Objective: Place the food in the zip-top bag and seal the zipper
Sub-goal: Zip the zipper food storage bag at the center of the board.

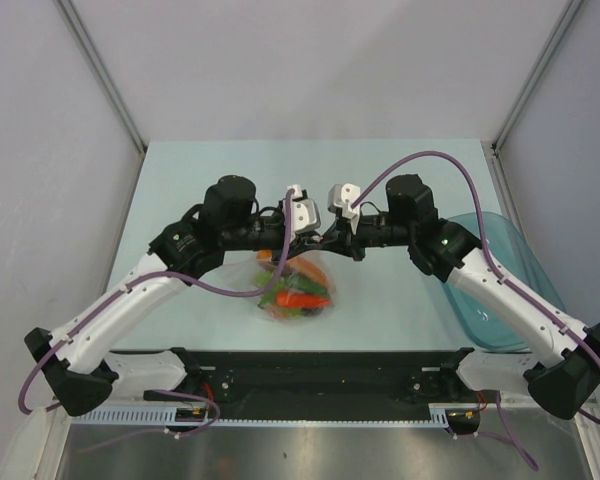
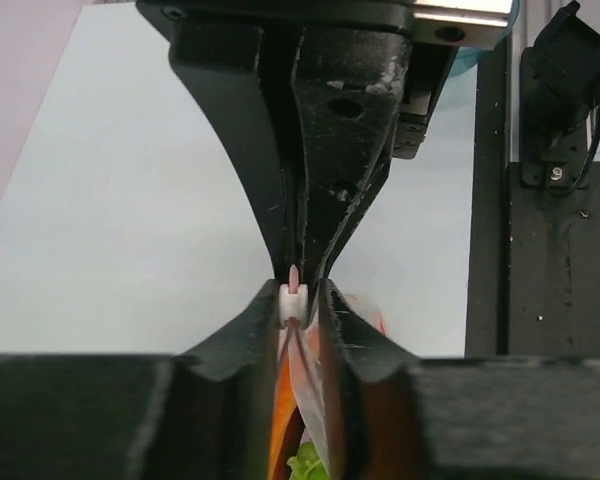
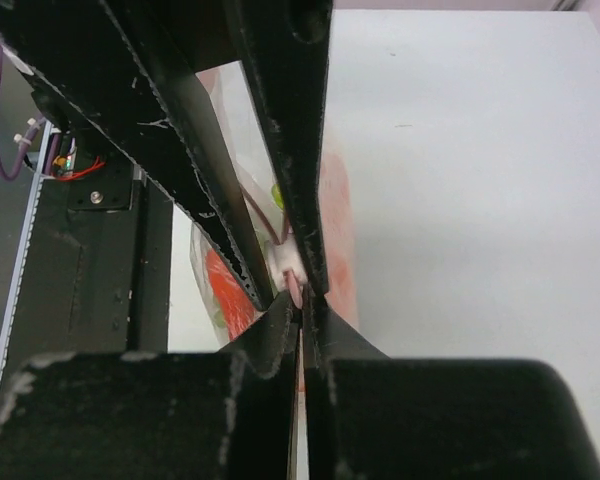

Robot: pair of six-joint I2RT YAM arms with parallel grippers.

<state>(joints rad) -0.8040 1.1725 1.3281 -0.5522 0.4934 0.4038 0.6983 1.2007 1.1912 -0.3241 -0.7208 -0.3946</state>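
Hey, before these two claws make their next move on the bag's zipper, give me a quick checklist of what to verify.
1. Food inside the zip-top bag: ok, orange and green pieces show through the plastic.
2. Left claw on the zipper: ok, closing on the pink strip.
3. Right claw on the zipper: ok, shut on it right beside the left.
4. Zipper sealed along its length: cannot tell, the claws hide it.
5. Teal bowl emptied: cannot tell, the right arm covers part.
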